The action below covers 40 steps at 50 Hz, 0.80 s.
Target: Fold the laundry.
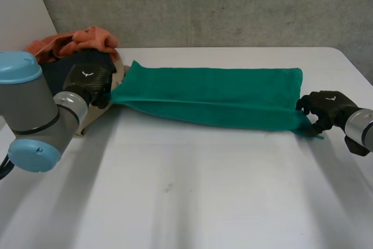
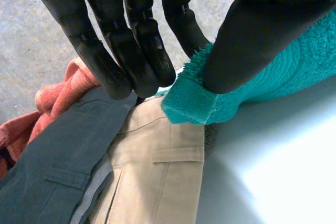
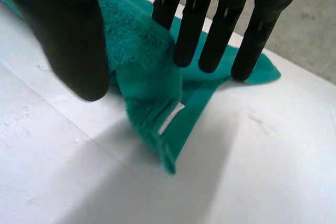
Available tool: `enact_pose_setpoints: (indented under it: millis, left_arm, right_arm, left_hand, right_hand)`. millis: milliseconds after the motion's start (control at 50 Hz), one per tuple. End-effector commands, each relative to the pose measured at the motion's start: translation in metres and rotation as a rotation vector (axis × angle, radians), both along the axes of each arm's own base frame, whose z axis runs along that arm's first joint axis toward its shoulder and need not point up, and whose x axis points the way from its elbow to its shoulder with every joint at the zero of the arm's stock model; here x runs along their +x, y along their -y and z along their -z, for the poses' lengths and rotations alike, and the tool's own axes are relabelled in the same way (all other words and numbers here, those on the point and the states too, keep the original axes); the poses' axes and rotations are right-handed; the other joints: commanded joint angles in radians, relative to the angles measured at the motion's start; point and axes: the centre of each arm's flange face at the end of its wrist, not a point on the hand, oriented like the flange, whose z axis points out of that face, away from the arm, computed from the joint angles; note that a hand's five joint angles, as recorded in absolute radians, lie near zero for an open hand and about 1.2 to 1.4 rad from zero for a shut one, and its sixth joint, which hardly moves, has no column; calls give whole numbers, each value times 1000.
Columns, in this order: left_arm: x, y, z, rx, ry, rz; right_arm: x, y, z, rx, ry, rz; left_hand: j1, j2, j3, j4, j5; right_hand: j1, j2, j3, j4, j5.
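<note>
- I see the green towel [image 1: 215, 94] drawn out in a long band from left to right across the far half of the white table [image 1: 204, 190], with a hand at each end.
- My left hand [image 1: 90, 81] is at the towel's left end. In the left wrist view the thumb [image 2: 252, 35] lies over the towel's corner [image 2: 191, 103] and presses it against a finger. The other fingers [image 2: 121, 45] are straight and held just beside the cloth. So this hand grips the towel by a pinch.
- My right hand [image 1: 326, 106] is at the towel's near right corner. In the right wrist view the towel [image 3: 142, 61] passes between the thumb [image 3: 68, 35] and the fingers [image 3: 191, 24], pinched there, and a small tail of the corner hangs down toward the table.
- The far right corner of the towel lies flat on the table, just beside the right hand.
- Under and behind the left hand sits a pile of clothes: beige trousers [image 2: 157, 182], a dark garment [image 2: 58, 166] and an orange cloth [image 1: 76, 40] at the far left.
- The towel's left corner hangs over the beige trousers.
</note>
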Motion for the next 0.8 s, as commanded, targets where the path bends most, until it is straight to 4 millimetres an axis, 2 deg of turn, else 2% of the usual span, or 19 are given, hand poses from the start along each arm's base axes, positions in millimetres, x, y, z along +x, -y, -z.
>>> enact_pose_setpoints:
  millis: [20, 260, 420, 480, 500, 520, 640, 700, 800]
  left_arm:
    - [4, 1, 1, 12, 0, -10]
    - [3, -2, -5, 15, -5, 6]
    - [3, -2, -5, 15, -4, 9]
    - [3, -1, -5, 12, -5, 9]
    - [3, -1, -7, 9, -6, 9]
    - [3, -1, -7, 9, -6, 9]
    - [3, -1, -9, 7, -8, 11]
    - [2, -1, -9, 5, -8, 12]
    - [1, -1, -10, 4, -9, 14]
  right_arm:
    - [-11, 4, -2, 128, 95, 87]
    - [-19, 2, -2, 244, 221, 184]
    - [-32, 10, -9, 216, 244, 277]
    - [-33, 12, -15, 215, 273, 283]
    - [-33, 12, -19, 216, 291, 284]
    - [-34, 12, -21, 221, 297, 284]
    - [-36, 10, -31, 214, 295, 263]
    - [-35, 8, -27, 221, 267, 254]
    - [-27, -4, -9, 273, 222, 245]
  left_hand:
    - [252, 198, 207, 198, 235]
    - [252, 198, 207, 198, 235]
    - [252, 198, 207, 198, 235]
    - [252, 198, 207, 198, 235]
    - [252, 198, 207, 198, 235]
    - [252, 198, 207, 198, 235]
    - [252, 198, 207, 198, 235]
    - [252, 198, 207, 198, 235]
    - [252, 198, 207, 198, 235]
  right_hand:
    - [29, 17, 24, 27, 42]
    - [64, 52, 59, 62, 77]
    - [390, 378, 385, 388, 403]
    - [250, 238, 245, 248, 263]
    - [34, 22, 29, 32, 47]
    - [-17, -29, -22, -19, -4]
    - [26, 14, 21, 24, 39]
    - [11, 0, 7, 10, 24]
    - [3, -9, -2, 1, 16]
